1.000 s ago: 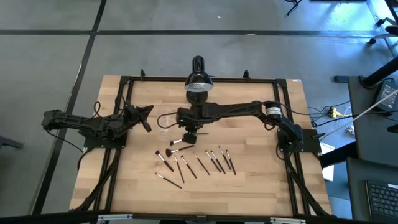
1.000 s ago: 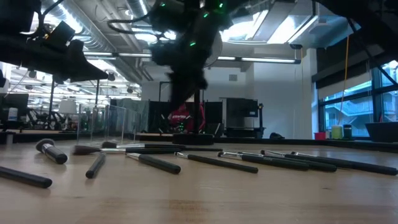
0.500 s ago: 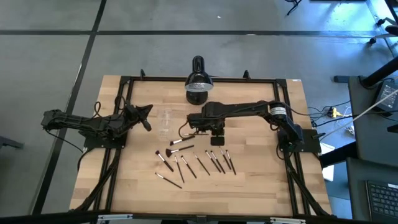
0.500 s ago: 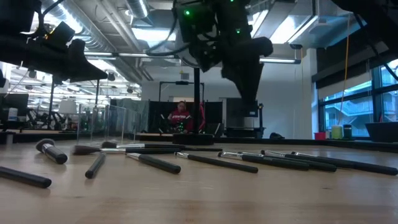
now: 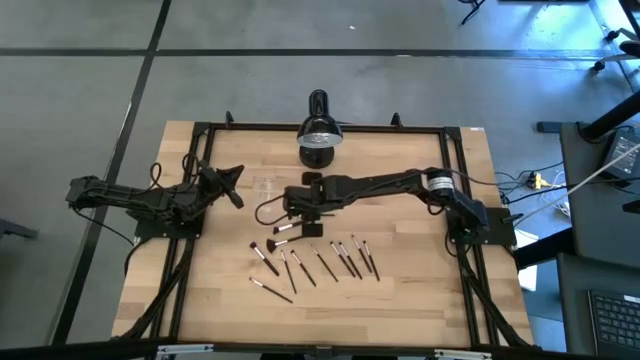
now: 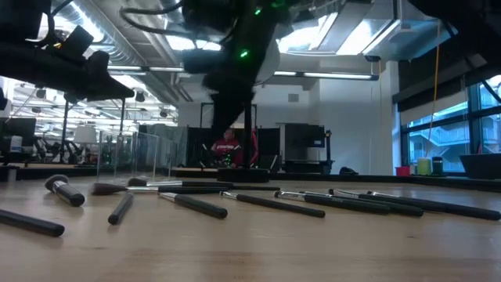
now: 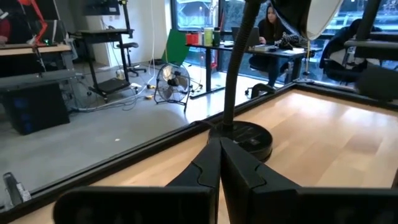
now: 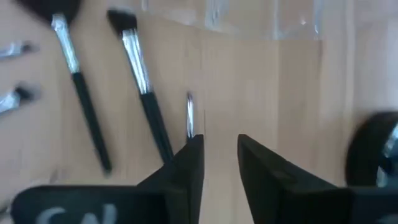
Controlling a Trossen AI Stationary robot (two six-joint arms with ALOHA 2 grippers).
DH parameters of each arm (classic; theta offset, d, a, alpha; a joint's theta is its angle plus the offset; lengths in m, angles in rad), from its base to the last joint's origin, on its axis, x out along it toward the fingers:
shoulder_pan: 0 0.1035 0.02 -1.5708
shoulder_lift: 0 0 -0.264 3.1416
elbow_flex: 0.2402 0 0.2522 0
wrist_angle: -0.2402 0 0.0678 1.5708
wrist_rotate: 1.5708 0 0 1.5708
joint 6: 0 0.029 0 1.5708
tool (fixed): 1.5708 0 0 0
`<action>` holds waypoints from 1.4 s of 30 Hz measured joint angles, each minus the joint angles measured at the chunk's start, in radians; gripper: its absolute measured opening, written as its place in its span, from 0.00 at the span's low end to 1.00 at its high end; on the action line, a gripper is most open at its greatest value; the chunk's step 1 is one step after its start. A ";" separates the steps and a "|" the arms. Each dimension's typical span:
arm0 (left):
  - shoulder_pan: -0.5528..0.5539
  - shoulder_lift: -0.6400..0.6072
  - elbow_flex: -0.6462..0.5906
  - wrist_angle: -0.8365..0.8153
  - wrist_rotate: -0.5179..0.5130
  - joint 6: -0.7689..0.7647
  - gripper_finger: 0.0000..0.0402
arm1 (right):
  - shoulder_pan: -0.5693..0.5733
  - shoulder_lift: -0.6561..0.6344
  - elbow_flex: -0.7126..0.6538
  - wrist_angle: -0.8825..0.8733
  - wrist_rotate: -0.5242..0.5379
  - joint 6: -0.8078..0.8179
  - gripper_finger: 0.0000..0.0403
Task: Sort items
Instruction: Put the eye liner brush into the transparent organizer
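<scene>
Several thin makeup brushes (image 5: 325, 264) with dark handles lie flat on the wooden table, most in a loose row near its middle. My right gripper (image 8: 221, 155) hangs open above the table (image 5: 420, 300), left of centre (image 5: 288, 207), tilted downward, with nothing between its fingers. Below it lie two brushes (image 8: 144, 93), and a thinner brush tip (image 8: 189, 117) shows beside one finger. A clear cup (image 8: 261, 18) stands just ahead of the gripper. My left gripper (image 7: 219, 163) is shut and waits at the table's left (image 5: 228, 182).
A black desk lamp (image 5: 318, 135) stands at the far middle edge, its round base (image 8: 379, 149) close beside my right gripper. A black frame (image 5: 200, 160) runs around the table. Bare wood lies to the right of the brushes. People sit at desks in the room beyond.
My right gripper swung toward the table's right edge, then came back toward the left. It now hangs near where it was a second ago, beside the clear cup. The brushes in the row have stayed put.
</scene>
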 joint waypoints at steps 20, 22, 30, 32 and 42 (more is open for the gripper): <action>0.000 0.015 0.000 -0.012 0.096 -0.066 0.01 | -0.062 0.090 0.000 0.042 -0.205 -0.034 0.35; 0.000 0.015 0.000 -0.013 0.096 -0.069 0.01 | -0.068 0.090 0.000 0.042 -0.206 -0.033 0.35; 0.000 0.015 0.000 -0.023 0.081 -0.069 0.01 | -0.080 0.125 0.000 0.048 -0.206 -0.036 0.34; 0.000 0.016 0.000 -0.023 0.081 -0.069 0.01 | -0.079 0.137 0.001 0.044 -0.204 -0.036 0.34; 0.000 0.015 0.000 -0.024 0.079 -0.061 0.01 | -0.079 0.150 0.005 0.022 -0.209 -0.012 0.25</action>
